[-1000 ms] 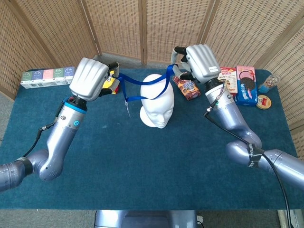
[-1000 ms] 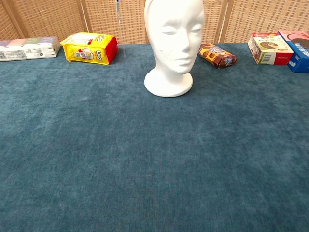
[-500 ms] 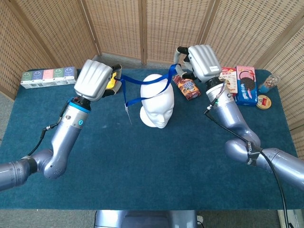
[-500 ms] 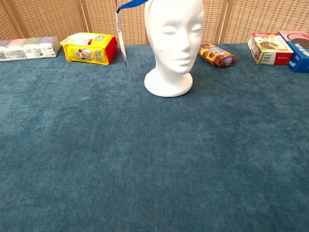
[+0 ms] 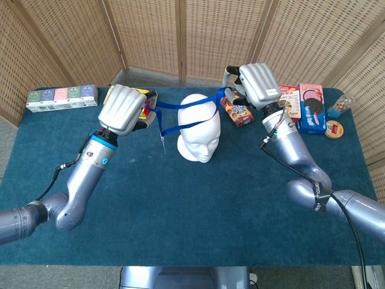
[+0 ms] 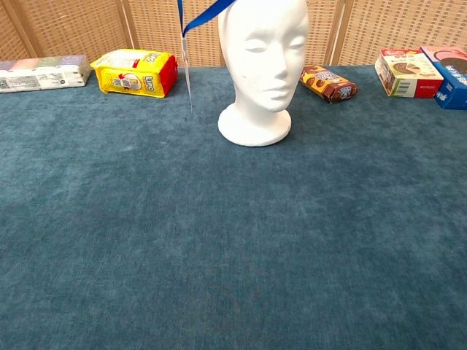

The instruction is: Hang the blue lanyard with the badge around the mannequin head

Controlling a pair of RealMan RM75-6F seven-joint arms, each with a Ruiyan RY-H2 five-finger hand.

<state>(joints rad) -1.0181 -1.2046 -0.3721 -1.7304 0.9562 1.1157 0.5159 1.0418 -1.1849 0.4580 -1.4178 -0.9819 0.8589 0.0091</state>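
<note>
We read "Lipo" on the yellow packet (image 6: 135,73) — each robot hand, left (image 5: 123,108) and right (image 5: 255,84), grips the blue lanyard (image 5: 186,107), stretched left-to-right across the mannequin head (image 5: 198,126).

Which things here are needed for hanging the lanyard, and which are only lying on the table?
For the job:
blue lanyard
badge
mannequin head
left robot hand
right robot hand

Lying about:
yellow Lipo packet
chocolate biscuit pack
row of tissue packs
snack boxes
</note>
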